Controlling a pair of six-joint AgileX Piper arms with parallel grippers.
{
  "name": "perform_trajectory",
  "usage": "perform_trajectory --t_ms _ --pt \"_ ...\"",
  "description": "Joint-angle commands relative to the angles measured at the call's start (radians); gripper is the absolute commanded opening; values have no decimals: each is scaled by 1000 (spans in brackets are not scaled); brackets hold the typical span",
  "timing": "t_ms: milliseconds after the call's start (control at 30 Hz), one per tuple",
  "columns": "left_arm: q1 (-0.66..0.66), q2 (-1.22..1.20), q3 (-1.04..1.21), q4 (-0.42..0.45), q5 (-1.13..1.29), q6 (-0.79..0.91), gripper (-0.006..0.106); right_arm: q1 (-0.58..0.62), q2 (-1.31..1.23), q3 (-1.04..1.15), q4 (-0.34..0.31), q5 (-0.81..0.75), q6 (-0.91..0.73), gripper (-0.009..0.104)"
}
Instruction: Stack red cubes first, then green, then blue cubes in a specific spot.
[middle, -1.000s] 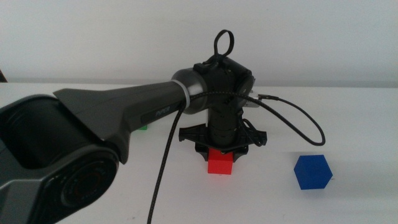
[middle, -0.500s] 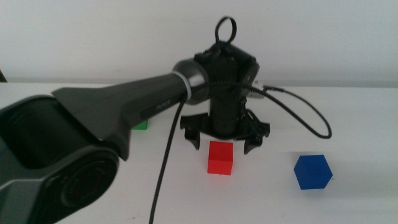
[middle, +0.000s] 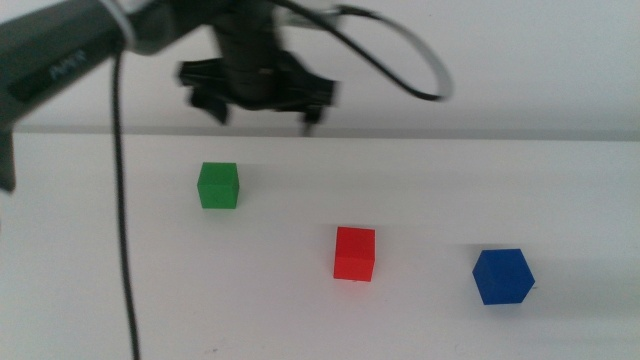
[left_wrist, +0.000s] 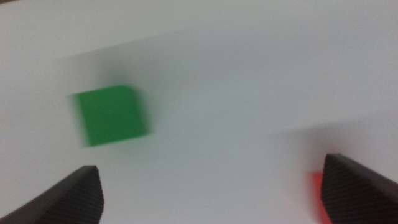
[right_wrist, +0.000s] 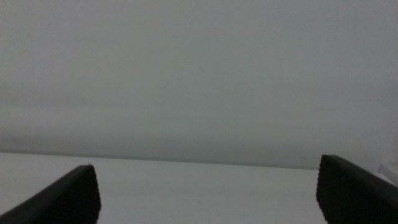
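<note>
The left pincer, jaws apart and empty, hangs high above the table near the green cube. The red cube stands alone mid-table, the blue cube well apart; nothing is stacked yet. The right pincer waits, jaws apart.

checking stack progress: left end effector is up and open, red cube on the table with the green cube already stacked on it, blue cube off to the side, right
Not quite. The small matte green cube is not stacked: the middle view shows it on the white tabletop, apart from the small matte red cube. The rest holds: the left end effector is raised and open, and the small matte blue cube sits off to the side.
</note>
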Motion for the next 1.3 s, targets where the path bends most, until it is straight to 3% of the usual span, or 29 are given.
perform_trajectory --t_ms 0,100,200,667,1267 --pt "81 37 10 -58 72 58 94 -6 -39 43 -5 -4 -2 93" --pt "154 93 8 -140 29 102 94 -6 -39 43 -5 -4 -2 93" --pt "192 144 -8 -166 11 105 94 -6 -39 43 -5 -4 -2 93" --pt "199 261 -94 -51 24 9 93 -6 -39 43 -5 -4 -2 93" --pt "216 329 -90 -70 -41 -13 93 -6 -39 43 -5 -4 -2 93"
